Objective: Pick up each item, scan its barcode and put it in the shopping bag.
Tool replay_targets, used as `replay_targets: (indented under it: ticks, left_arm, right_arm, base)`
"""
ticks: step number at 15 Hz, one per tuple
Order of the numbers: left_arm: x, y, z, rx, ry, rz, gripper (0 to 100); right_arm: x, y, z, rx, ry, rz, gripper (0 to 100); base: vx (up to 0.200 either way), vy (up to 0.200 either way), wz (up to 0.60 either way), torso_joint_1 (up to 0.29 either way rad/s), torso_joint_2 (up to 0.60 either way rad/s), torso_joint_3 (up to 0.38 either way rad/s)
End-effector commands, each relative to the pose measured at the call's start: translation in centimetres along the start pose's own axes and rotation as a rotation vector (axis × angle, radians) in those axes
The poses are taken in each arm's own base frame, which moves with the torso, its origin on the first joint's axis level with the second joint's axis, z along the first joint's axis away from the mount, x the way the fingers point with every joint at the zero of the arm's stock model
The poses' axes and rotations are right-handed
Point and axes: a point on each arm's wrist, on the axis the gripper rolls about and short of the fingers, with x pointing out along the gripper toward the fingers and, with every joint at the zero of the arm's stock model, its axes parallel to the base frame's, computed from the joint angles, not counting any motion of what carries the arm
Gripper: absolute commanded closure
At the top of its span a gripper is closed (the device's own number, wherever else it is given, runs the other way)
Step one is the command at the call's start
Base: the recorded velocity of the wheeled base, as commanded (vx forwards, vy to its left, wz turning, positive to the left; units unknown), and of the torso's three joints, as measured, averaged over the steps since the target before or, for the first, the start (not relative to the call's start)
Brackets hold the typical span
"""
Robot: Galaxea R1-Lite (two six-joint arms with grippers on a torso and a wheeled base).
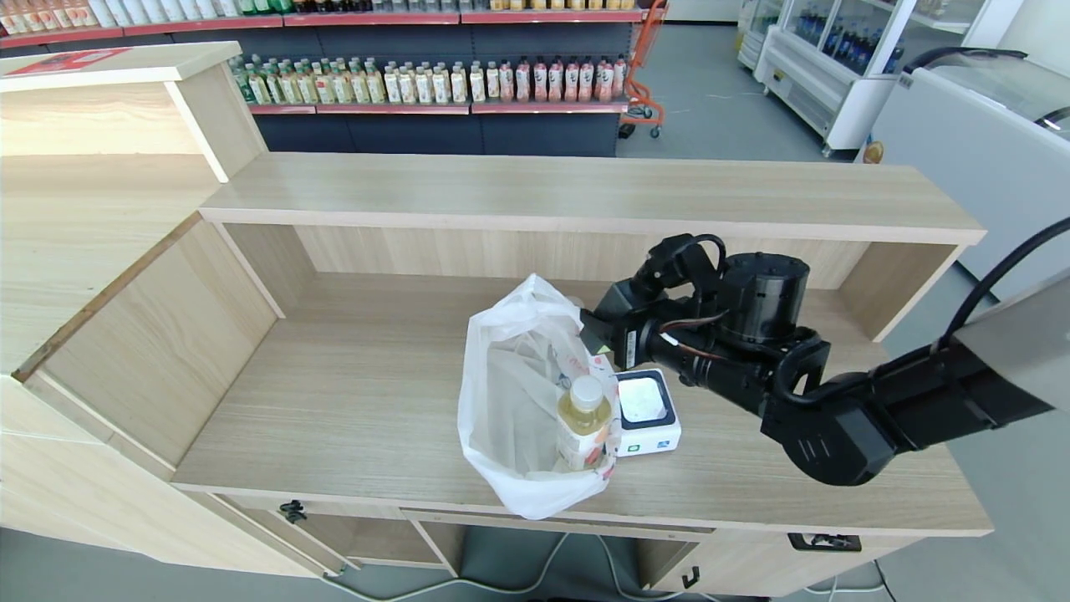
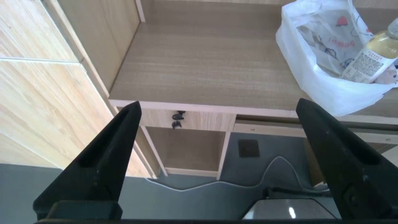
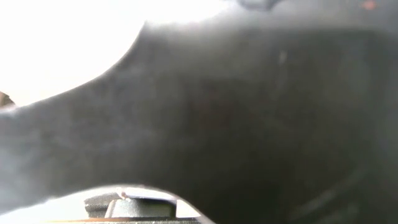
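Right gripper (image 1: 595, 333) sits at the mouth of the white shopping bag (image 1: 501, 393) on the counter (image 1: 334, 401); whether it grips anything cannot be told. Bottle (image 1: 583, 418) stands inside the bag, scanner (image 1: 645, 411) just beside. Left gripper (image 2: 219, 106): jaws apart.

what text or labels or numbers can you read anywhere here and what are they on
Nothing reads clearly enough to quote.
bottle: label print too small to read.
shopping bag: red print on its side, blurred.
scanner: small green mark on its front, no readable words.
shelf bottles: labels too small.
red sign on the raised counter top: too blurred.
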Motion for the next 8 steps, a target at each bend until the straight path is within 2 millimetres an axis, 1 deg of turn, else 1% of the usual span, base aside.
replay_targets:
  ticks: [1,4,7,8]
  left_arm:
    - [0.0,0.0,0.0,0.0,-0.001,0.0,0]
    - [0.0,0.0,0.0,0.0,-0.001,0.0,0]
    - [0.0,0.0,0.0,0.0,-0.001,0.0,0]
    - [0.0,0.0,0.0,0.0,-0.001,0.0,0]
  right_arm:
    - [2.6,-1.3,-1.0,-0.027,-0.01,-0.032,100]
    - [5.6,-2.6,-1.9,-0.044,-0.031,-0.057,100]
    - [8.0,-2.6,-3.4,-0.046,-0.041,-0.051,100]
    - [8.3,-2.6,-3.7,-0.046,-0.039,-0.051,100]
  base:
    - [0.0,0.0,0.0,0.0,0.0,0.0]
    - [0.0,0.0,0.0,0.0,0.0,0.0]
    - [0.0,0.0,0.0,0.0,0.0,0.0]
    - [0.0,0.0,0.0,0.0,0.0,0.0]
